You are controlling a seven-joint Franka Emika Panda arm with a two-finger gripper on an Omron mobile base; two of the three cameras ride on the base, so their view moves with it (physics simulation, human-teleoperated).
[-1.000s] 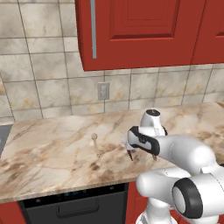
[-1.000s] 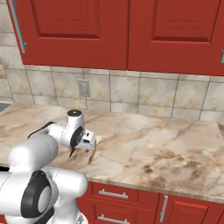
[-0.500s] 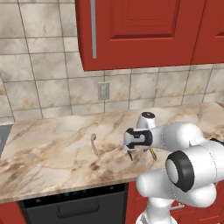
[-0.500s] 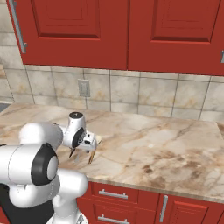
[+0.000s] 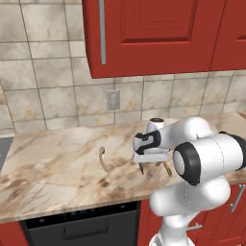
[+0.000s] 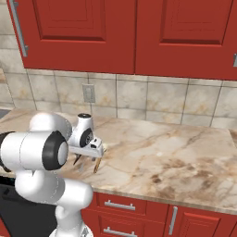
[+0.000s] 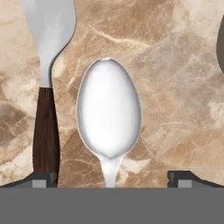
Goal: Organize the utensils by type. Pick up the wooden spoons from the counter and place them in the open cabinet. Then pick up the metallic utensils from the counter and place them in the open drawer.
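Note:
My gripper (image 7: 111,179) is open and points down, low over the counter (image 5: 57,168). The silver spoon (image 7: 108,113) lies between its fingertips (image 7: 41,179), with the handle running toward the hand. Left of the spoon in the hand view lies the fork (image 7: 46,127), with a dark handle and a silver head. In the left base view the gripper (image 5: 150,168) hangs just above the worktop, an orange-brown wooden spoon handle (image 5: 167,167) right beside it. A pale wooden spoon (image 5: 102,158) lies further left. The open drawer is out of view.
Red wall cabinets (image 5: 153,33) hang above the tiled wall, one door with a long grey bar handle (image 5: 102,29). An outlet (image 5: 113,100) sits on the tiles. A dark appliance front (image 5: 81,226) is below the counter edge. Closed red drawers (image 6: 139,217) run under the worktop.
The arm's elbow has swung up. The gripper stays open, low over the same spot on the counter.

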